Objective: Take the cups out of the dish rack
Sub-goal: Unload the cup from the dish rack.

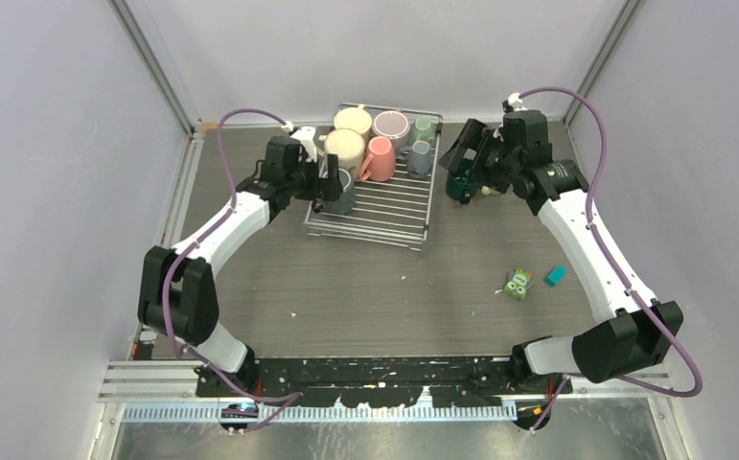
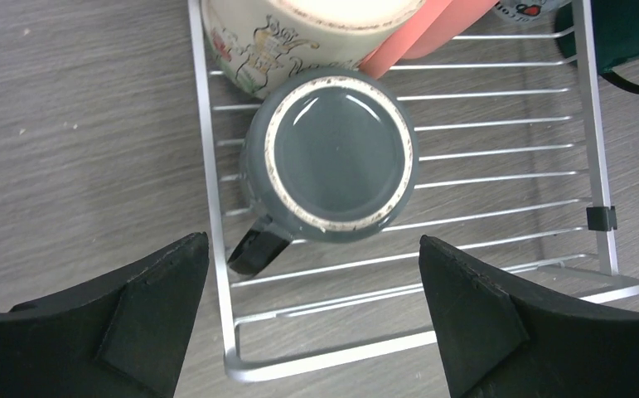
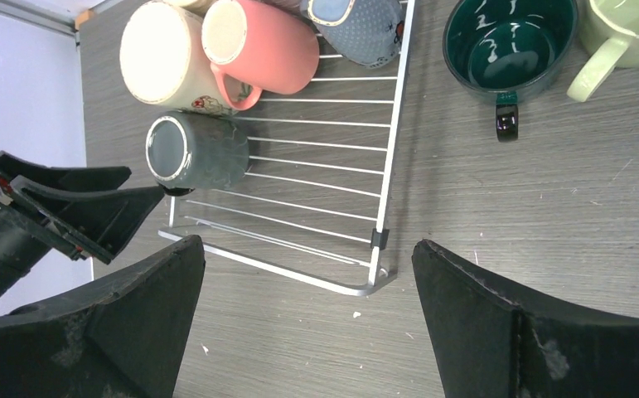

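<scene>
Tabletop (image 3: 506, 249) flanks the dish rack (image 3: 392, 149) at its corner; left pincer (image 2: 312, 265) and right pincer (image 3: 307, 257) gape, released.

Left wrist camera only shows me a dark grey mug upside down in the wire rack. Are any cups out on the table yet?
Observer: Yes. A dark teal ceramic mug and a pale green ceramic mug stand upright on the table, right of the silver wire dish rack.
Operator: Where's the other arm?
Observer: The right tool is open, near the rack's right side.
Operator: Anything else lying around?
Observer: A small green toy block and a small teal block, toward the table's near right.
</scene>
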Tool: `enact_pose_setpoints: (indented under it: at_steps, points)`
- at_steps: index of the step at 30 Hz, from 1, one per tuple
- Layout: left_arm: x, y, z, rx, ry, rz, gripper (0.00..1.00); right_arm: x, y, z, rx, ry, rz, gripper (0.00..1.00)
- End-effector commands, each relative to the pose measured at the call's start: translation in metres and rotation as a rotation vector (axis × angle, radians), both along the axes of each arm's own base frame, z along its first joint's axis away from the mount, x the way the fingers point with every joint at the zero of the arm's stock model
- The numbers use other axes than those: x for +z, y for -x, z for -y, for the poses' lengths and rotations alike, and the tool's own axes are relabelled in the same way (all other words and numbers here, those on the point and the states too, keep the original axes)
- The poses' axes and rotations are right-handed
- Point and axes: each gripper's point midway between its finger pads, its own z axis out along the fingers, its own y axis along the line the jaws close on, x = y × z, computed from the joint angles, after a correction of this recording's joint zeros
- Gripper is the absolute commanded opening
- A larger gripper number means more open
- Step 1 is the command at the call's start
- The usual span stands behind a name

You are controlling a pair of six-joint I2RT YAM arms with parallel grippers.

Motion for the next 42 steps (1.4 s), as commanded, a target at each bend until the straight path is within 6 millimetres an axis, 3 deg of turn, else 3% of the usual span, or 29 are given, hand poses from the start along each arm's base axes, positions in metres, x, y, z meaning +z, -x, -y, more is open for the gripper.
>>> enact_pose_setpoints:
  at_steps: [1, 10, 26, 32, 38, 42]
  points:
    - [0.014, -0.026, 0.011, -0.068, 0.063, 0.137, 1.00, 0.024, 0.003, -0.006, 0.016, -0.045, 0.081, 1.00]
    - [-0.003, -0.029, 0.011, -0.094, 0.116, 0.100, 1.00, 0.026, 0.009, -0.002, 0.013, -0.035, 0.095, 1.00]
    - [-0.001, 0.010, 0.043, -0.115, 0.214, 0.049, 1.00, 0.025, 0.014, -0.003, 0.018, -0.048, 0.103, 1.00]
    - [-0.016, 0.017, 0.056, -0.100, 0.154, 0.015, 1.00, 0.020, 0.016, -0.003, 0.020, -0.052, 0.096, 1.00]
    - [-0.037, 0.013, 0.047, -0.035, 0.047, -0.037, 0.99, 0.018, 0.017, -0.004, 0.025, -0.051, 0.093, 1.00]
    - [-0.051, 0.010, 0.036, 0.034, -0.051, -0.064, 0.89, 0.013, 0.015, -0.004, 0.026, -0.049, 0.086, 1.00]
